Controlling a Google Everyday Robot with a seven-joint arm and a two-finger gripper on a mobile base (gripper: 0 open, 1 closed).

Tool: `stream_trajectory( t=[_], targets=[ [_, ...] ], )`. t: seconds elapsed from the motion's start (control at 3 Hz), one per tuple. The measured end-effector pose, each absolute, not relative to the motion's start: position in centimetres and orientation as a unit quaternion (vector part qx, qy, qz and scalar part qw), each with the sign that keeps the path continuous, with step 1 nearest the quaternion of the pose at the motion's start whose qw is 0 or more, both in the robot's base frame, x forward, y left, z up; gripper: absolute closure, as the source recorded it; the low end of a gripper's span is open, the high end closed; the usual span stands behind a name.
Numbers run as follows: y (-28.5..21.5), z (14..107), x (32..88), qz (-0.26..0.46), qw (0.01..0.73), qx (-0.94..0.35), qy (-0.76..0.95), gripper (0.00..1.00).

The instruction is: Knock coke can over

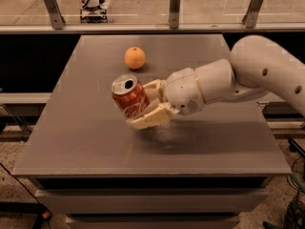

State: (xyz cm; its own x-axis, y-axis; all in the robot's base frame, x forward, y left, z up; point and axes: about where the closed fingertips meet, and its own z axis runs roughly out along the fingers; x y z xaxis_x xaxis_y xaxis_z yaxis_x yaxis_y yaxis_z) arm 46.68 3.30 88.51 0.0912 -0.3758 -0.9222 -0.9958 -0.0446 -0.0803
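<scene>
The red coke can [128,99] with its silver top is in the middle of the grey table [71,142]. It is tilted, with its top leaning toward the camera and left, and seems raised a little off the surface. My gripper [141,105] comes in from the right and is shut on the can, one cream finger [151,87] behind it and one [148,120] in front and below. The white arm [248,75] stretches away to the right edge of the view.
An orange [135,57] sits on the table behind the can, toward the far edge. A glass railing with metal posts [175,6] runs behind the table. The table's front edge drops off close to the camera.
</scene>
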Motion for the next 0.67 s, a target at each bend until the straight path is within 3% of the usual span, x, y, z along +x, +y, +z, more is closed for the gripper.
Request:
stream_trajectory(
  t=[0.67],
  targets=[
    [-0.1, 92.3, 48.5, 0.218, 0.264, -0.713, 0.612, 1.00]
  ],
)
